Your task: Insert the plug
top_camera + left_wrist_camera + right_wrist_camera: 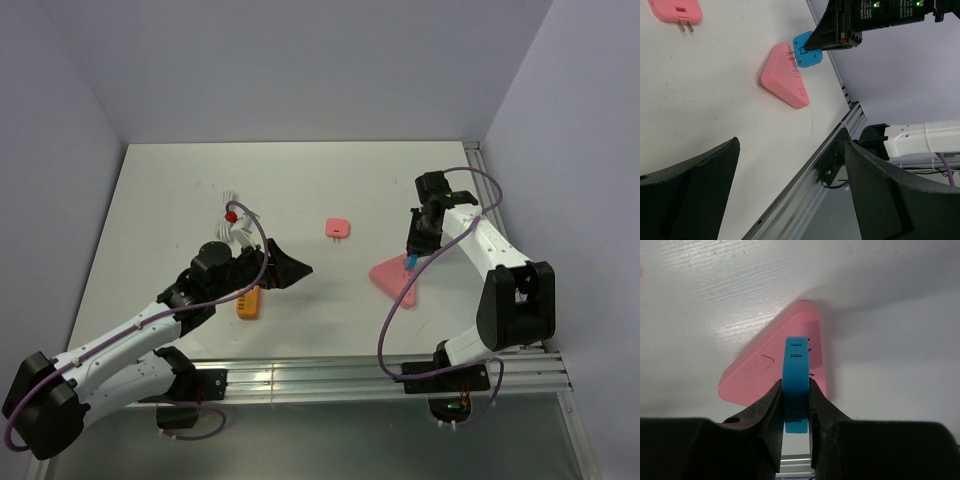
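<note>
A: Whereabouts of the blue plug (796,371)?
B: Pinched flat side to flat side in the right fingers (771,412), closed narrow around it. Just beside the pink triangular socket block (784,80), at the side face turned toward the right arm's wrist.
A: Prongs?
B: Aimed straight at that face, with bare metal visible in the gap. Touching or partly in, cannot tell. Not seated flush, judging by that gap.
A: Next push, then?
B: Probably along the prong line, into the block, with the plug body kept square to the face. Some risk of shoving the loose block across the surface (200,190) instead.
A: Left fingers (700,190)?
B: Spread wide, holding nothing, well apart from the block, on the side away from the plug. Nearer arm by far: the right.
</note>
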`<state>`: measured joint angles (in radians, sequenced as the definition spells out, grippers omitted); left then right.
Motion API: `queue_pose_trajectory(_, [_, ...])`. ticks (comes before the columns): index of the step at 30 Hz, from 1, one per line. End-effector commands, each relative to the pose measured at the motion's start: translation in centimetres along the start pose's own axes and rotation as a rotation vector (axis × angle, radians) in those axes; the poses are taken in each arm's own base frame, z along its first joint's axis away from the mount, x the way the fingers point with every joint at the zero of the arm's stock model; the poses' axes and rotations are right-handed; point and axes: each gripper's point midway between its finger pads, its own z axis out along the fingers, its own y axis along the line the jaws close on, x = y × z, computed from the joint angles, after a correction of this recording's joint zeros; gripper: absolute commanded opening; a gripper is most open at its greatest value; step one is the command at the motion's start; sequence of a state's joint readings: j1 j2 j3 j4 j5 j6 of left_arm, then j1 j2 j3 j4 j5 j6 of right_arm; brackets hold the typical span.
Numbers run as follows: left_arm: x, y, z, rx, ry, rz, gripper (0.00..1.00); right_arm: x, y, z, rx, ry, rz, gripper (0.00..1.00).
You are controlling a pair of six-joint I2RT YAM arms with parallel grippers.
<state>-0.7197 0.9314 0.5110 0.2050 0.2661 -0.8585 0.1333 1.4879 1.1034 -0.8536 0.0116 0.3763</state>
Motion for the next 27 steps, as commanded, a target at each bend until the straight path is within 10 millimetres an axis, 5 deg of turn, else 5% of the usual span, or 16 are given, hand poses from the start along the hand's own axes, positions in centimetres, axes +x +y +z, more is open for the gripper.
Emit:
queue_pose_trajectory(1, [-0.6,-1.4,-0.1,0.055,-0.018,0.014,0.91,-0.6,0.5,0.1,-0.017,-0.021,-0.001,0.0])
queue_pose_trajectory(9, [-0.4,-1.2,0.1,0.056,-0.015,0.009,0.9,-1.4,1.0,-0.9,-0.034,-0.054,0.005,0.0])
queue_pose_trajectory(15, [0.2,-1.0,2.4,0.074,0.03,-0.04,0.86,-2.5,0.9,-2.3,-0.026,-0.098,0.018,0.0])
queue_pose_trajectory(27, [4.5,-0.9,15.0,0.012,0.184,-0.165,0.8,-2.8,1.0,-2.8,-0.037,-0.13,0.042,0.0])
